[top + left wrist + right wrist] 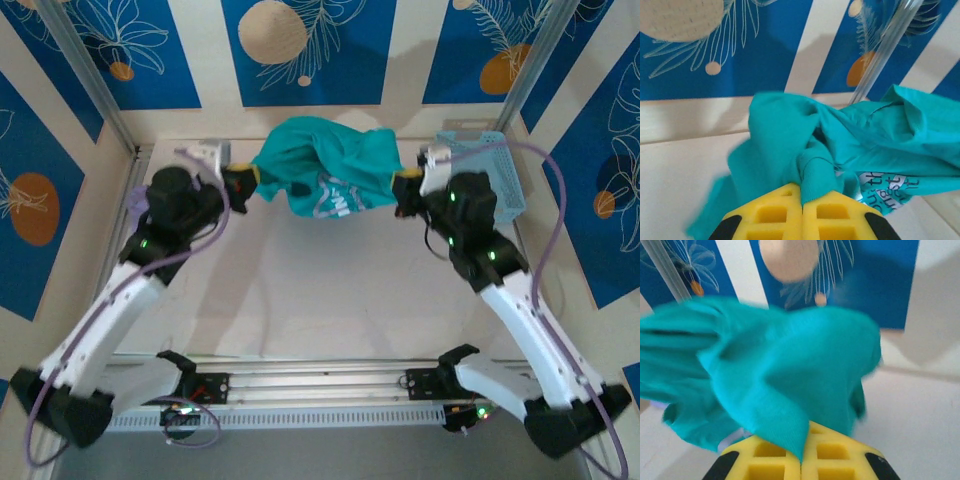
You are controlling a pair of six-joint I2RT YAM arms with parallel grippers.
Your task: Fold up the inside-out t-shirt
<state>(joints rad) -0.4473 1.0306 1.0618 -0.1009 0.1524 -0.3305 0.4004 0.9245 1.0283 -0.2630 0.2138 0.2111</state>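
The teal-green inside-out t-shirt (325, 165) hangs bunched between my two grippers above the far part of the table, its pale print (335, 198) facing the camera. My left gripper (252, 180) is shut on the shirt's left end; in the left wrist view a fold of teal cloth (812, 150) is pinched between the yellow fingers (770, 215). At the shirt's right end my right gripper (402, 182) is shut as well. The right wrist view has the fabric (790, 370) coming out of the seam between the yellow pads (835, 460).
A pale blue basket (500, 170) stands at the back right, behind the right arm. A lavender garment (137, 200) lies at the left edge by the left arm. The white table (320, 290) stretches toward the arm bases. Blue patterned walls enclose the back and sides.
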